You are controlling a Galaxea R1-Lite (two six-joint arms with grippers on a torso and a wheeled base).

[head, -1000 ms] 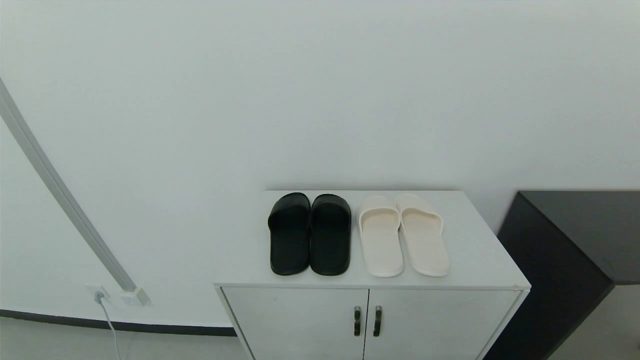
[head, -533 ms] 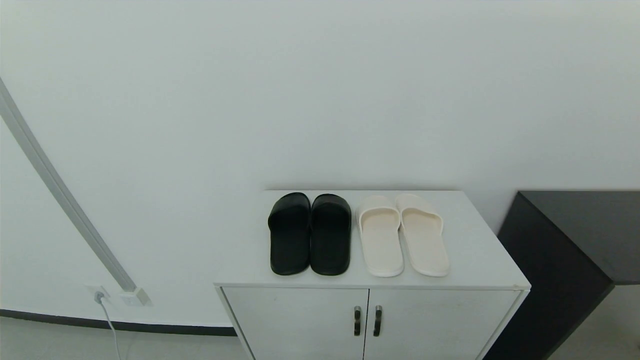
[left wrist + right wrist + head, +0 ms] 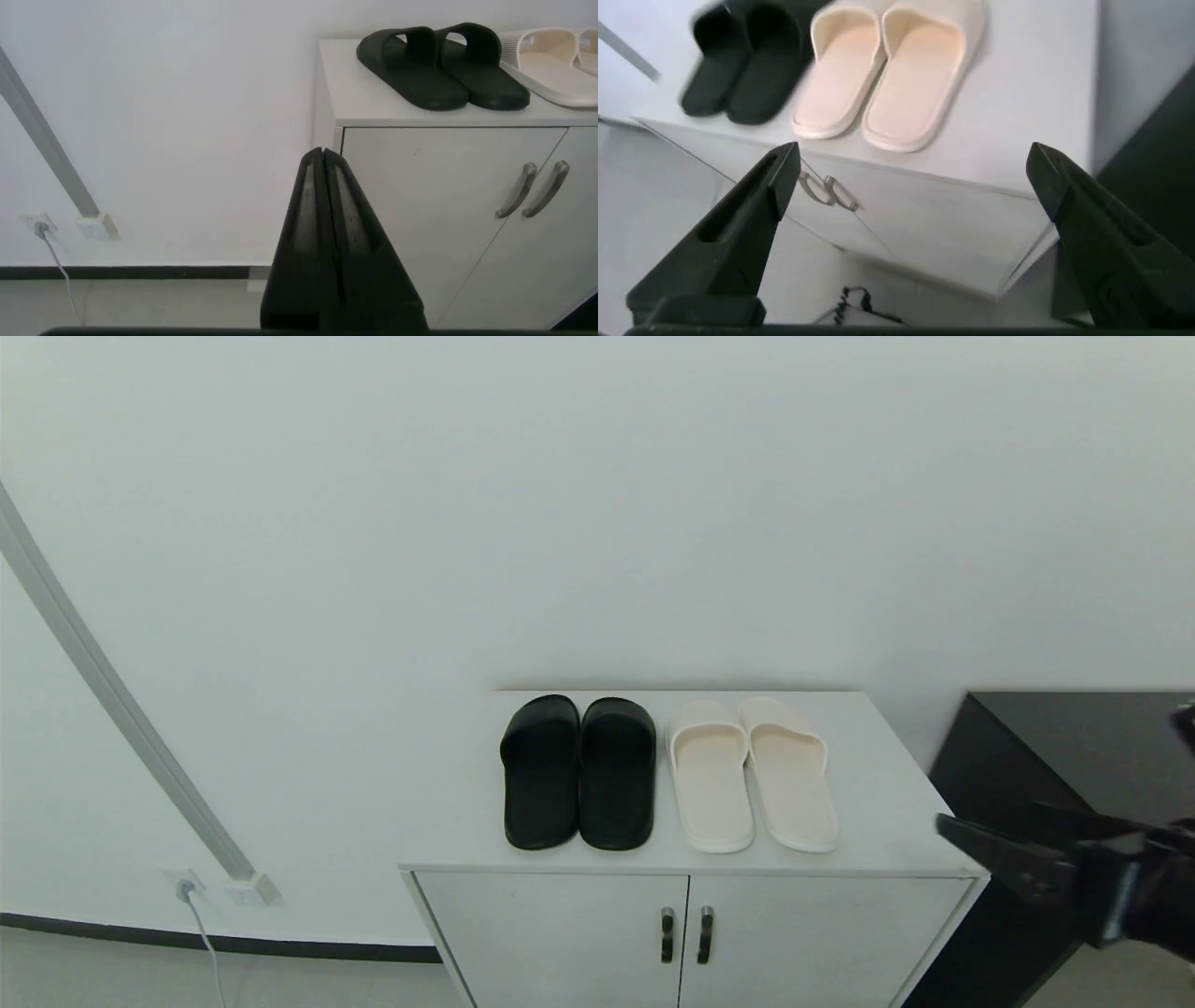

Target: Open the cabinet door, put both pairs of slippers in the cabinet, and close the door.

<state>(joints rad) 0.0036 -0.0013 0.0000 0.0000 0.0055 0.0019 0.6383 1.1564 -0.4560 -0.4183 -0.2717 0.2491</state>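
The black slippers (image 3: 579, 773) and cream slippers (image 3: 752, 775) lay paired atop the shut cabinet (image 3: 901, 807), while the empty right gripper (image 3: 912, 159) gaped wide beside it, likely readying for a handle (image 3: 667, 934); the left gripper (image 3: 322, 157) was pinched closed on nothing.

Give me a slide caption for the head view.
Black slippers and cream slippers atop closed cabinet; open right gripper beside it.
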